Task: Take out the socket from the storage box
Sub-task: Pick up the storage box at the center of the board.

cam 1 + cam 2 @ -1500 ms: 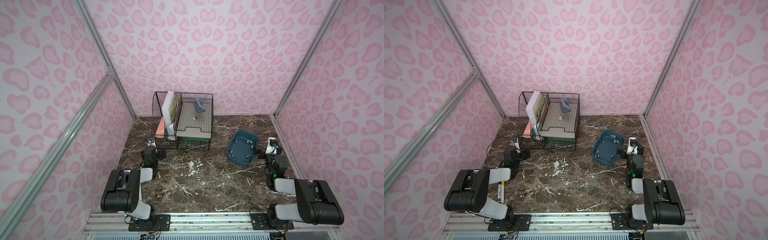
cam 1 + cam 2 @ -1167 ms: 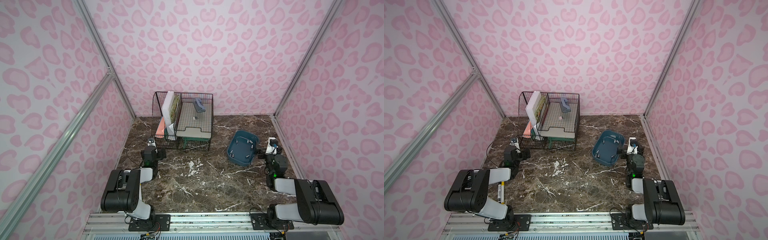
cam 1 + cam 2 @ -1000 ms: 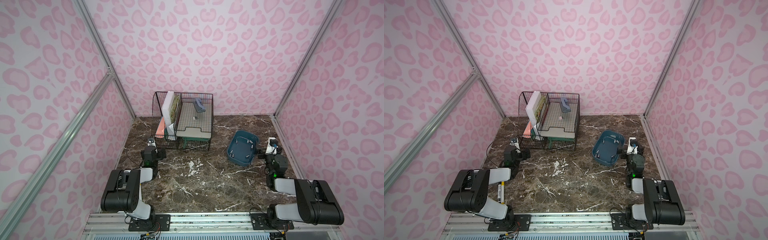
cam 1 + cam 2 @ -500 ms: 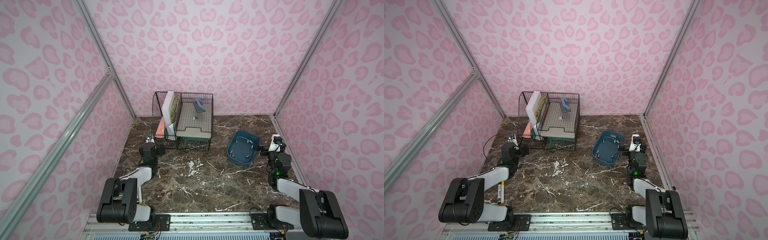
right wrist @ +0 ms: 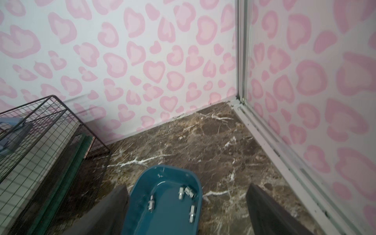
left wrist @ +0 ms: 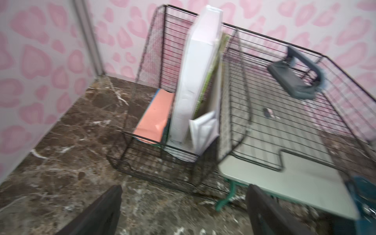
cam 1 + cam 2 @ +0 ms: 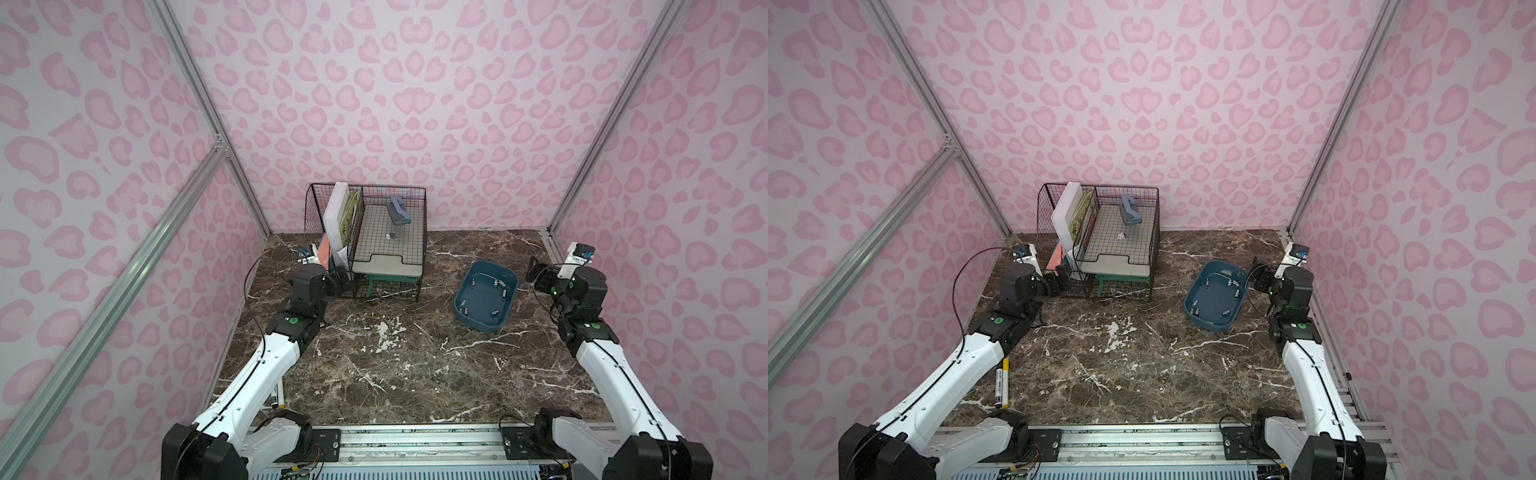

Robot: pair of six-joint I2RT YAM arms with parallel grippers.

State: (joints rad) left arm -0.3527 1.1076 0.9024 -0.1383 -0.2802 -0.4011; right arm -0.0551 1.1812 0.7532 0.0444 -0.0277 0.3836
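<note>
The storage box (image 7: 484, 297) (image 7: 1214, 297) is a shallow dark teal-blue tub on the marble top, right of centre in both top views. Several small metal sockets (image 5: 151, 203) (image 7: 494, 283) lie loose on its floor. My right gripper (image 7: 533, 272) (image 5: 187, 188) hangs open just right of the tub's far end. In the right wrist view its dark fingers (image 5: 114, 205) straddle that end, touching nothing. My left gripper (image 7: 338, 279) (image 6: 184, 189) is open and empty in front of the wire organiser's left side.
A black wire-mesh organiser (image 7: 419, 232) stands at the back with a white folder (image 6: 195, 81), books and a blue-grey hole punch (image 7: 398, 212) in it. A marker pen (image 7: 1000, 382) lies by the left arm. The right wall and its metal rail (image 5: 284, 152) run close beside the right gripper.
Both arms have unfolded and reached forward. The right gripper has moved up to the tub's far right end. The left gripper has moved up to the wire organiser.
</note>
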